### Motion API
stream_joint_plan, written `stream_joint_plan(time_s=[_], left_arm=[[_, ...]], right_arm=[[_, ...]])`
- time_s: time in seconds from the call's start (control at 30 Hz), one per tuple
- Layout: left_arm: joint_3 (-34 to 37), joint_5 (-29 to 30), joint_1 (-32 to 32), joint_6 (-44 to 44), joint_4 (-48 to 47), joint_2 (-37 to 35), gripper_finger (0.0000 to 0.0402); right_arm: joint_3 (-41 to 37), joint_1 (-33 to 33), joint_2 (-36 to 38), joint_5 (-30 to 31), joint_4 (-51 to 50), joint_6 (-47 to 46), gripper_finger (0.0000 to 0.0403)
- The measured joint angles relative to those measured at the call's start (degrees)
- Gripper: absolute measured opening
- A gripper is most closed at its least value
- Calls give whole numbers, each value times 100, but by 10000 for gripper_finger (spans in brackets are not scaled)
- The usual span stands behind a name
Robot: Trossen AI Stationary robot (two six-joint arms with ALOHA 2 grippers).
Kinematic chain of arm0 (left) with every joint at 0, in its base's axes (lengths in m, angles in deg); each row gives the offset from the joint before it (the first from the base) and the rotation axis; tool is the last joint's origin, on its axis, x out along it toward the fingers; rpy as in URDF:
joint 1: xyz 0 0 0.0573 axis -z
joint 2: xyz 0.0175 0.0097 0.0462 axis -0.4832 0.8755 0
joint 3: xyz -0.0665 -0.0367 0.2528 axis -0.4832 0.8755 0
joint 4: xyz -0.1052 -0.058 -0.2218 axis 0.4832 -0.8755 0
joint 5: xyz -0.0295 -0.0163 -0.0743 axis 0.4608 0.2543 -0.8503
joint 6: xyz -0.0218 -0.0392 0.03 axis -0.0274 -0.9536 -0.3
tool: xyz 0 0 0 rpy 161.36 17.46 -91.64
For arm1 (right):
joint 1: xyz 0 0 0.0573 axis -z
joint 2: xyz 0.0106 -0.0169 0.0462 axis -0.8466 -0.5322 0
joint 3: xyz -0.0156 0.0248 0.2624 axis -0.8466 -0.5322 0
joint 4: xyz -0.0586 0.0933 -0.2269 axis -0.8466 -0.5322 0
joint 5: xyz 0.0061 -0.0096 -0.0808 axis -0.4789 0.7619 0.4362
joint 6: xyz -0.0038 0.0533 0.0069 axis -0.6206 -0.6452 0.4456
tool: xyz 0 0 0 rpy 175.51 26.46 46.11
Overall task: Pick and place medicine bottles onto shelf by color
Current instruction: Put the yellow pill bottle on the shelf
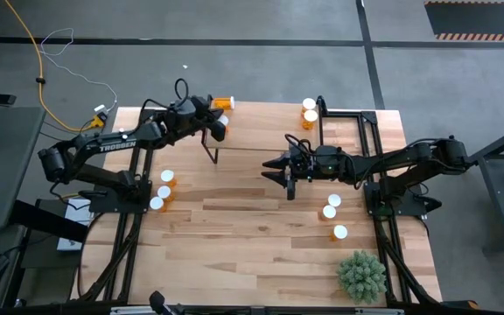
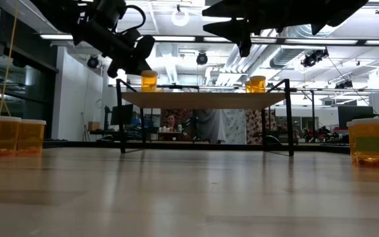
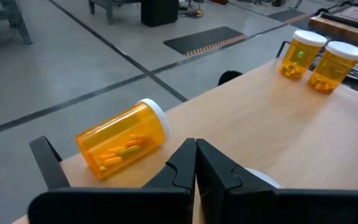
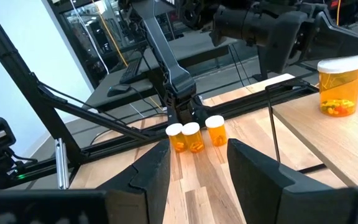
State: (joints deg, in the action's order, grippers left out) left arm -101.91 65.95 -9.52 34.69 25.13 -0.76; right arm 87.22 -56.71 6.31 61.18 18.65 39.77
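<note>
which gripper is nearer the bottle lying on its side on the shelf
Left. The left gripper sits right beside the tipped bottle at the shelf corner; the right gripper hangs off toward the table's middle.

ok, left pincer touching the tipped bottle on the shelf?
Apart. The left wrist view shows the left pincer shut, with bare shelf wood between its tips and the tipped bottle.

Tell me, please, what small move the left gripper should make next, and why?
Probably open the left gripper: its fingers are shut and empty just short of a translucent orange pill bottle with a white cap, which lies on its side near the edge of the light-wood shelf. Open jaws could take it and stand it up.
</note>
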Motion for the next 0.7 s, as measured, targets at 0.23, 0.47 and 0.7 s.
stream_joint_plan(time_s=[0.23,0.47,0.7], left_arm=[[-10,-7,17,-2,-83,0,0],[-23,1,17,-2,-234,-18,0],[-96,-18,17,15,-293,-39,0]], right_arm=[[0,-1,0,1,-2,7,152],[0,1,-1,0,-2,7,152],[0,0,0,1,-2,9,152]])
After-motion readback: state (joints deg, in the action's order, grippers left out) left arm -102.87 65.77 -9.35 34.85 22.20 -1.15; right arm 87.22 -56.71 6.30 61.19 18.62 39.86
